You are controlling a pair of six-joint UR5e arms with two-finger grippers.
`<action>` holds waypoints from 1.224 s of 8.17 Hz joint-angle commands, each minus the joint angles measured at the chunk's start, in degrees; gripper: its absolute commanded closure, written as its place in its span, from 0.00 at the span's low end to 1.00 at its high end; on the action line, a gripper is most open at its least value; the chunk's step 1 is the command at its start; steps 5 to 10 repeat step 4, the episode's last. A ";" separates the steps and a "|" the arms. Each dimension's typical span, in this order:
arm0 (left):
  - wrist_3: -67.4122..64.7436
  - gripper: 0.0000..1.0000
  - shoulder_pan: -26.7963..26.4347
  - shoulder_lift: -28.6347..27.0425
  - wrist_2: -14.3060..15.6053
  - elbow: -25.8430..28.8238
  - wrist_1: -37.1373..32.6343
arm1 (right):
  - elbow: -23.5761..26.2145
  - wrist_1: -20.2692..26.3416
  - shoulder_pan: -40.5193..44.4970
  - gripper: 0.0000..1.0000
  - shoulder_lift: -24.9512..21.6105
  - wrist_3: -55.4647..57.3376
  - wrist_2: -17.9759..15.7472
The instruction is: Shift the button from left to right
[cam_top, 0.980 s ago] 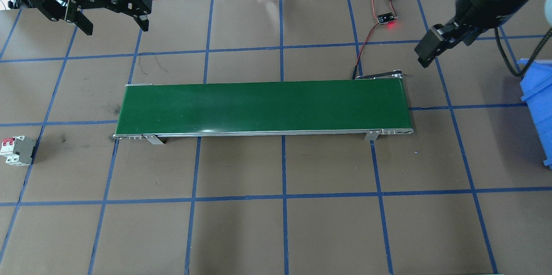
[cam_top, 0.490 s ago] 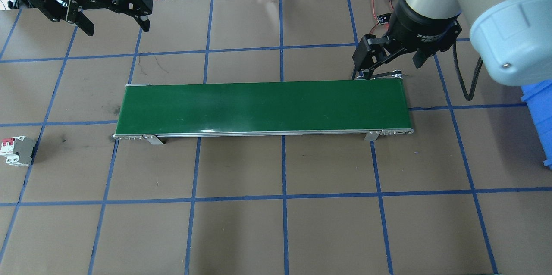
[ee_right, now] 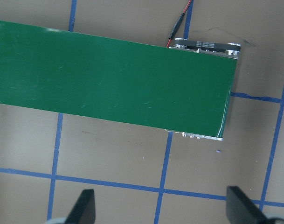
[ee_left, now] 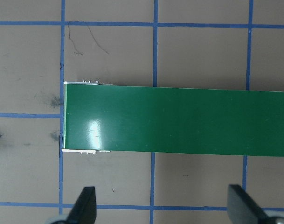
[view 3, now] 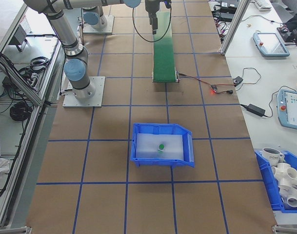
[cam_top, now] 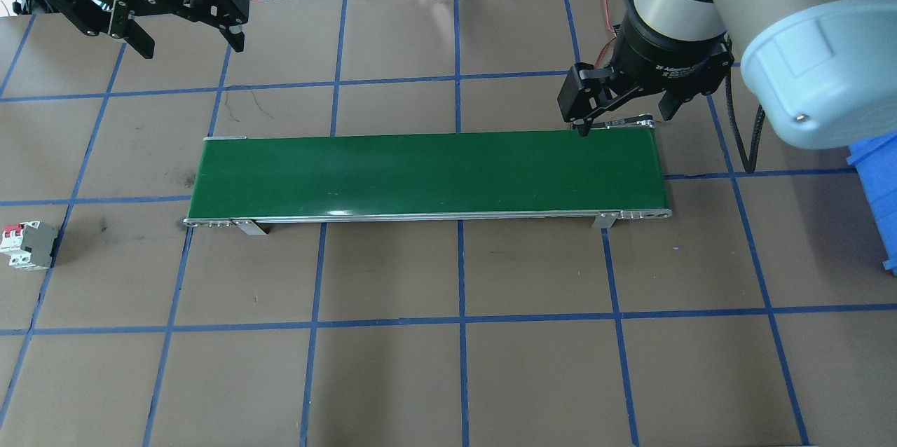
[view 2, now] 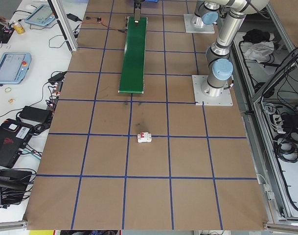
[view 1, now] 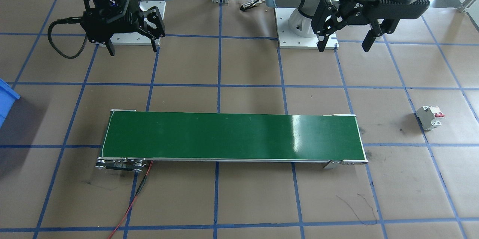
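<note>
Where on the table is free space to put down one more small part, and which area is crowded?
Free: the brown table in front of the conveyor belt, and between belt and circuit breaker. Crowded: the belt's far right corner, under the right gripper, beside the red wire.

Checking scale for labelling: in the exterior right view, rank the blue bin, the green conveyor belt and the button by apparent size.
1. Blue bin, nearest the camera, which inflates it.
2. Green conveyor belt, foreshortened.
3. Button, inside the bin.

Button point(view 3: 161, 146) in the bin point(view 3: 138, 160) — beyond the conveyor's point(view 3: 164, 53) right end
</note>
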 commanded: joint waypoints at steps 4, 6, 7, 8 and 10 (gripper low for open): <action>0.00 0.00 0.00 0.00 0.26 0.00 0.07 | 0.00 0.18 0.04 0.00 0.09 0.00 -0.07; 0.00 0.00 0.00 0.00 0.26 0.00 0.07 | 0.00 0.18 0.04 0.00 0.09 0.00 -0.07; 0.00 0.00 0.00 0.00 0.26 0.00 0.07 | 0.00 0.18 0.04 0.00 0.09 0.00 -0.07; 0.00 0.00 0.00 0.00 0.26 0.00 0.07 | 0.00 0.18 0.04 0.00 0.09 0.00 -0.07; 0.00 0.00 0.00 0.00 0.26 0.00 0.07 | 0.00 0.18 0.04 0.00 0.09 0.00 -0.07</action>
